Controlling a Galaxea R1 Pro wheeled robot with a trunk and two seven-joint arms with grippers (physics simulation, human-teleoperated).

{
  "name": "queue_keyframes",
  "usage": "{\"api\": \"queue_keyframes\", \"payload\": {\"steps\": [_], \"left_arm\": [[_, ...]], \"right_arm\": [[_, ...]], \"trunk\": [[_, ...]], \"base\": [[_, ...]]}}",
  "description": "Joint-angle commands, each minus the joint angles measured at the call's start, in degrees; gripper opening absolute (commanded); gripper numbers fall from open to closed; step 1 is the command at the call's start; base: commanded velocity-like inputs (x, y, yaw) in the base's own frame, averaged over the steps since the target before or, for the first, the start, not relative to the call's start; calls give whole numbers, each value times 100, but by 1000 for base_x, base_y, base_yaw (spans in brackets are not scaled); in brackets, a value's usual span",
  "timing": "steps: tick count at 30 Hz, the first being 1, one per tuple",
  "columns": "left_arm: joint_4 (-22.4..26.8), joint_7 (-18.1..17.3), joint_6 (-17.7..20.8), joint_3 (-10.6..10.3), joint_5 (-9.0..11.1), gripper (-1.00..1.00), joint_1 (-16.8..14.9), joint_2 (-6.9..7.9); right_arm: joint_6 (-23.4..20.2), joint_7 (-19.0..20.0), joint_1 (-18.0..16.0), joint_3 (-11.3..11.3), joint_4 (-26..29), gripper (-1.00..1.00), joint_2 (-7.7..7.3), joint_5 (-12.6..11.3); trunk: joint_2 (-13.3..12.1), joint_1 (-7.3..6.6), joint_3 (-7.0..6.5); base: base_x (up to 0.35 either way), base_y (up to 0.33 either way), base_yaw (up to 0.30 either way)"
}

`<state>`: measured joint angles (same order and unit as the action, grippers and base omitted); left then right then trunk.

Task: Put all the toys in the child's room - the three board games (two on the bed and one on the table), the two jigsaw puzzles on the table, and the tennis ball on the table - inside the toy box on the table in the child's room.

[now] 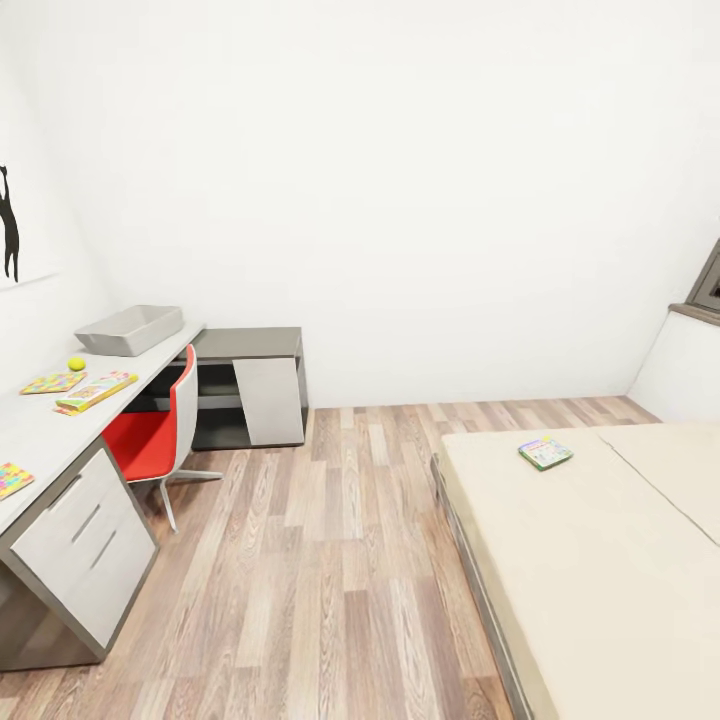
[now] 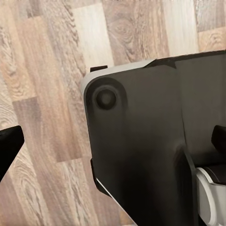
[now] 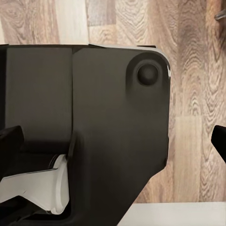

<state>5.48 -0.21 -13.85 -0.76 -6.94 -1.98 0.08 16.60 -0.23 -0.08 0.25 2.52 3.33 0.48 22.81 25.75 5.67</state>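
Claws both hang over the robot's dark base and the plank floor, fingertips wide apart, gripping nothing.

Left claw (image 2: 113, 141) shows black tips at opposite frame edges; right claw (image 3: 115, 139) likewise; on the tabletop (image 1: 40, 435) sit the toy box (image 1: 130, 329) at the far end, the tennis ball (image 1: 76, 363), a puzzle mat (image 1: 52, 382), a game box (image 1: 96, 391) and a second mat (image 1: 12, 478) near the edge; another game box (image 1: 545, 452) lies on the bed (image 1: 600, 560); a red chair (image 1: 155, 435) stands at the tabletop.
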Motion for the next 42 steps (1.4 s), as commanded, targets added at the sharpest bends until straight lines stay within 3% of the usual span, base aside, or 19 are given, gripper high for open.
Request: {"api": "queue_keyframes", "payload": {"steps": [1,11,18,22,26,27,34,42], "left_arm": [[-3,3,-20,-3,-38,100,-4,1],[0,5,20,64,3,100,-4,8],[66,34,135,97,41,100,-28,6],[417,119,505,101,112,100,-205,12],[837,171,1229,110,257,100,-465,46],[995,171,1513,114,321,100,-576,60],[1494,159,2405,181,626,100,-1316,135],[1626,153,2762,301,777,100,-1840,157]], "right_arm": [[14,-3,-1,-2,3,100,1,-3],[-79,6,-7,-24,70,100,13,-66],[-966,-7,-62,-18,592,100,215,-23],[-1632,-59,-137,-17,1246,100,290,-24],[-2394,-257,-187,-16,2052,100,361,-42],[-2702,-361,-216,-16,2403,100,380,-59],[-3812,-620,-464,-28,3675,100,446,-103],[-4260,-655,-773,-32,4068,100,534,-111]], "trunk": [[11,3,11],[11,3,11],[11,3,11],[11,3,11],[11,3,11],[11,3,11],[11,3,11],[11,3,11]], "base": [[0,-2,0],[0,0,0],[0,0,0],[0,0,0],[0,0,0],[0,0,0],[0,0,0],[0,0,0]]}}
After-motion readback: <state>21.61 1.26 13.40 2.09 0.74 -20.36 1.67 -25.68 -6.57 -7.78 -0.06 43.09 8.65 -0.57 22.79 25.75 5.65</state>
